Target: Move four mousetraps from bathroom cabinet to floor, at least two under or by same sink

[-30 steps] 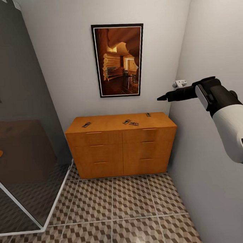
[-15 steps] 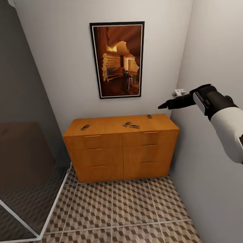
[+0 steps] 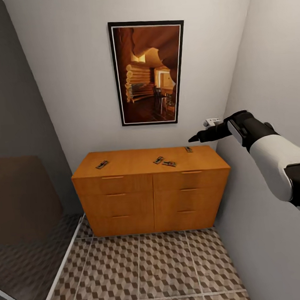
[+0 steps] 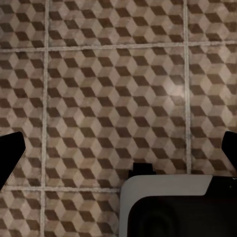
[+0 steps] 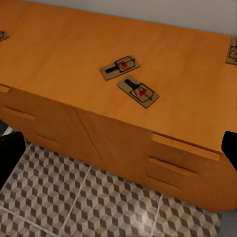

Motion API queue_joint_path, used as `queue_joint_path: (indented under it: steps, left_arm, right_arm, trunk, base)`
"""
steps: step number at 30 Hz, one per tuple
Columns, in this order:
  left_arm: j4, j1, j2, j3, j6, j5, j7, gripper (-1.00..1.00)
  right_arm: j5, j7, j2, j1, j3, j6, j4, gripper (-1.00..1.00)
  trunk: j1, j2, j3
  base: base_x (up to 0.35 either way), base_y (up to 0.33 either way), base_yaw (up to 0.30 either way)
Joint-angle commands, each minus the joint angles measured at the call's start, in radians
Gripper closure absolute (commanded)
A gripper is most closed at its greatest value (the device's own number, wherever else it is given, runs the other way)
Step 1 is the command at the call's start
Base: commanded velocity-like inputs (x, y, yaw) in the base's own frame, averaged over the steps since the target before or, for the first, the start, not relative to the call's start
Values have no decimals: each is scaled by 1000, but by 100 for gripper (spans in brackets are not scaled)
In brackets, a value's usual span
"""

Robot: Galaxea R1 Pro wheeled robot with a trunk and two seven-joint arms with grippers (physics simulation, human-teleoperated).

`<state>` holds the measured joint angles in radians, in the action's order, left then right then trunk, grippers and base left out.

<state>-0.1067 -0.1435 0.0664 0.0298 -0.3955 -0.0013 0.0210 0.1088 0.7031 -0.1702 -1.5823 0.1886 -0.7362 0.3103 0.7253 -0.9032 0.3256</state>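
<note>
The orange-brown cabinet (image 3: 152, 195) stands against the far wall. Several mousetraps lie on its top: one at the left (image 3: 102, 164), two close together in the middle (image 3: 158, 160) (image 3: 169, 163), one at the back right (image 3: 188, 149). My right gripper (image 3: 194, 138) hovers in front of the cabinet, apart from the traps. In the right wrist view the middle pair of mousetraps (image 5: 120, 67) (image 5: 138, 91) lies ahead of the open right gripper (image 5: 118, 153). My left gripper (image 4: 118, 153) is open over the bathroom floor (image 4: 113, 89). The bathroom sink is out of view.
A framed picture (image 3: 147, 73) hangs above the cabinet. A grey wall (image 3: 276, 232) runs close along the right, beside my arm. A glass shower partition (image 3: 22, 225) stands at the left. Patterned tiles (image 3: 142, 268) lie before the cabinet.
The camera has moved closer to the cabinet, and the glass partition has slid leftward in the picture. My right gripper now sits lower, nearer the cabinet's right end.
</note>
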Motion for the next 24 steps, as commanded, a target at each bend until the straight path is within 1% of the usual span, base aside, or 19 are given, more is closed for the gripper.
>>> queue_joint_path:
  steps: [1, 3, 7, 12, 13, 16, 24]
  left_arm:
    - [1, -1, 0, 2, -3, 0, 1, -100]
    - [1, -1, 0, 2, -3, 0, 0, -100]
    - [1, -1, 0, 2, -3, 0, 0, -100]
    - [1, -1, -1, 1, -4, -1, 0, -100]
    - [1, -1, -1, 1, -4, -2, 0, -100]
    - [1, -1, -1, 1, -5, -2, -1, -100]
    - [1, -1, -1, 1, -4, -2, -1, -100]
  right_arm:
    - [11, 9, 2, -1, 0, -1, -3, -100]
    - [12, 10, 6, -1, 0, 0, -22, -100]
    - [12, 10, 6, -1, 0, 14, -48, -100]
    - [12, 10, 5, -1, 0, 70, -84, -100]
    - [12, 10, 4, -1, 0, 86, -96, -100]
    - [13, 10, 4, -1, 0, 100, -106, -100]
    - [12, 10, 6, -1, 0, 113, -126, -100]
  trunk:
    - [1, -1, 1]
    - [1, -1, 1]
    - [1, -1, 1]
    - [1, -1, 1]
    - [1, -1, 1]
    - [1, -1, 1]
    - [1, -1, 1]
  base:
    - [305, 133, 0]
    - [284, 157, 0]
    - [263, 166, 0]
    - [207, 127, 0]
    - [99, 57, 0]
    - [64, 37, 0]
    - [20, 11, 0]
